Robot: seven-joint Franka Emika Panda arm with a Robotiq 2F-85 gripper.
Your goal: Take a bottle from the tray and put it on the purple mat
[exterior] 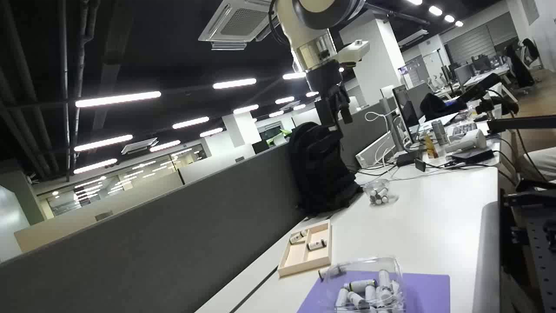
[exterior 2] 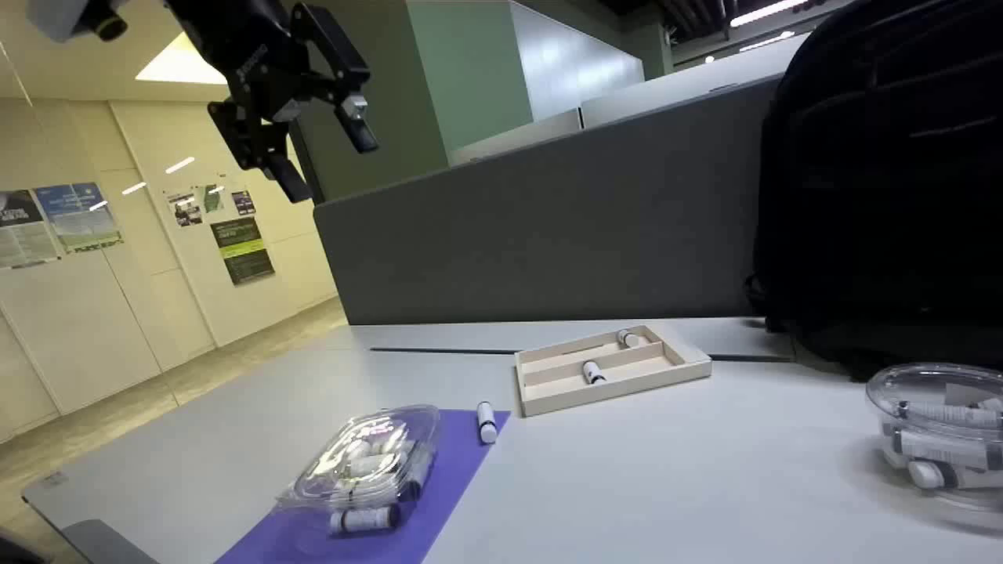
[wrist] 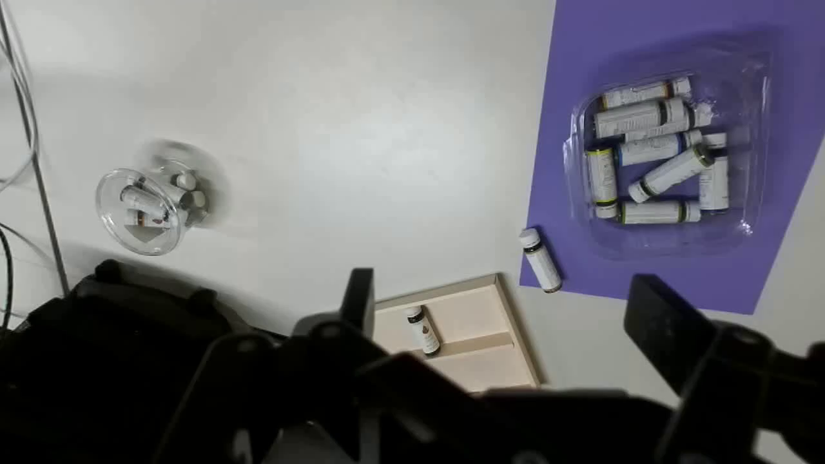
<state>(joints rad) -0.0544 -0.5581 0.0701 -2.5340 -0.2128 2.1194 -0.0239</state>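
Observation:
The tan tray [exterior: 304, 268] lies on the white table and shows in all views [exterior 2: 619, 395] [wrist: 464, 316]. Two white-labelled bottles lie in it in both exterior views: a nearer bottle [exterior 2: 593, 372] leaning on the divider and another bottle [exterior 2: 628, 338] at the far side. Only one tray bottle [wrist: 423, 330] shows in the wrist view. The purple mat [exterior 2: 454, 486] [wrist: 696, 290] [exterior: 428, 291] lies beside the tray. A loose bottle [wrist: 541, 261] lies on its corner near the tray [exterior 2: 487, 423]. My gripper [exterior 2: 325, 164] is open, empty and high above the table [exterior: 339, 121] [wrist: 506, 303].
A clear plastic box [wrist: 741, 187] with several bottles stands on the mat. A clear round cup [wrist: 138, 212] of bottles stands farther along the table. A black backpack [exterior: 321, 169] leans on the grey partition [exterior 2: 548, 227] behind the tray. Cables [wrist: 35, 148] lie past the cup.

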